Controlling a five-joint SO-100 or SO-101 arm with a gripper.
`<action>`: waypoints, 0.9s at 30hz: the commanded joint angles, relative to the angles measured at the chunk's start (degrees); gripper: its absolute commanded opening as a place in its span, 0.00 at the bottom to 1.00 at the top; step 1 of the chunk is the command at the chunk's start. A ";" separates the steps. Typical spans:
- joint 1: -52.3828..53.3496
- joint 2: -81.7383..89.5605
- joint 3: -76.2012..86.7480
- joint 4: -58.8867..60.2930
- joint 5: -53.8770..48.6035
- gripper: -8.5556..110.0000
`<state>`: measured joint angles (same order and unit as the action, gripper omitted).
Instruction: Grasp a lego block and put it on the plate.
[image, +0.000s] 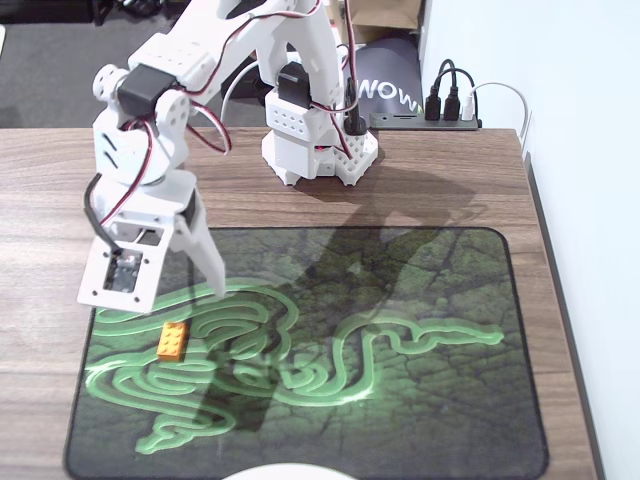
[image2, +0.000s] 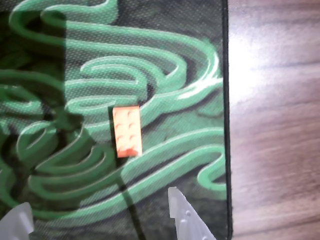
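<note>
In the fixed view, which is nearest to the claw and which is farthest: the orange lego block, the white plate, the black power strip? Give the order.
1. The lego block: just below the claw, on the mouse mat.
2. The plate: a sliver at the bottom edge, to the right of the claw.
3. The power strip: at the table's back edge, far upper right.

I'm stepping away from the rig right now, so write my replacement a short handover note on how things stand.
Tool: open and empty, hovering above the mat with both fingertips showing at the bottom edge of the wrist view.
Lego block: orange, lying flat, studs up, on the green-patterned mouse mat, on the left part in the fixed view, just beyond the fingertips, untouched.
Plate: only a white sliver at the bottom edge of the fixed view, nothing seen on it.
Done: arm brought near the block.
Left: lower, close on the block, carry it to the plate, release.
</note>
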<state>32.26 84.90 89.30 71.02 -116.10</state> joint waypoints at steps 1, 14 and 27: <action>0.35 -0.88 -2.72 -1.58 0.00 0.37; -2.55 -10.20 -3.16 -7.47 1.76 0.36; -5.10 -11.95 -5.01 -7.82 3.34 0.36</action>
<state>27.60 72.60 87.19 63.81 -113.20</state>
